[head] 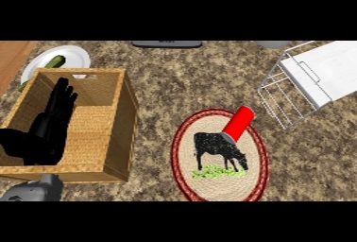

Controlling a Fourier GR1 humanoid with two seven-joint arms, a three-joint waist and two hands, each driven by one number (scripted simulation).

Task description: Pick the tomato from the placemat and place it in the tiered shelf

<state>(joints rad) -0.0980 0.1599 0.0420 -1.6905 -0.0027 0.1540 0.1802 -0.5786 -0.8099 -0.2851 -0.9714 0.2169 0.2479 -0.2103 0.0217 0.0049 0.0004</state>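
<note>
A red thing is lying on the round placemat, the mat with the black cow on it, near the mat's far edge. The task is calling it a tomato, but it is looking more like a short red tube or can tipped on its side. Its long way is running from the mat's middle up toward the far right corner of the counter, where the white wire tiered shelf is standing. The red thing and the shelf are sitting apart, with bare counter between them.

The left hand is showing over the wicker basket at the left side of the counter. Its black fingers are pointing straight up and it is holding nothing — it is just resting there. The red thing is lying off to the right of this hand, past the basket wall and across some counter.

The right hand is not showing at all. I am thinking the right hand would be the better one for the grab, since the mat and the shelf are both sitting on the right side — but nothing is touching the red thing yet.

A white plate with something green on it is sitting at the far left, behind the basket.
</note>
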